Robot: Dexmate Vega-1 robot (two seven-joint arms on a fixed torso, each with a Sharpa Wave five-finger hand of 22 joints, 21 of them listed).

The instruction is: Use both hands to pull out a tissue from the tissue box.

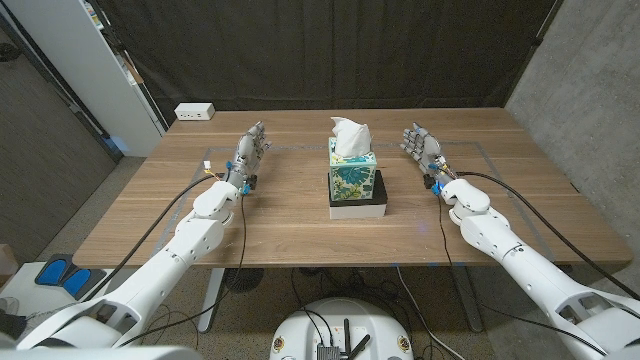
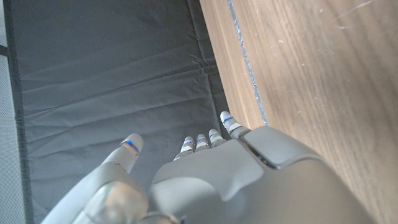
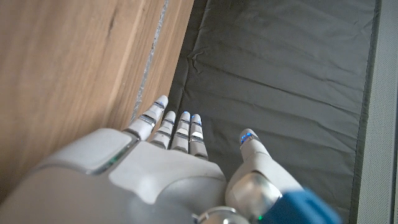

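A cube tissue box [image 1: 352, 179] with a teal floral print stands on a black-and-white base at the middle of the wooden table [image 1: 300, 225]. A white tissue [image 1: 351, 136] sticks up from its top. My left hand [image 1: 250, 150] is well to the left of the box, fingers apart and holding nothing. My right hand [image 1: 422, 146] is to the right of the box, likewise holding nothing. The left wrist view looks over the palm of my left hand [image 2: 230, 174], fingers extended over the table. The right wrist view looks over the palm of my right hand [image 3: 161, 168], fingers straight.
A white power strip [image 1: 194, 112] lies at the table's far left corner. A dark curtain [image 1: 330, 50] hangs behind the table. A white cabinet [image 1: 120, 60] stands at the far left. Cables run along both forearms.
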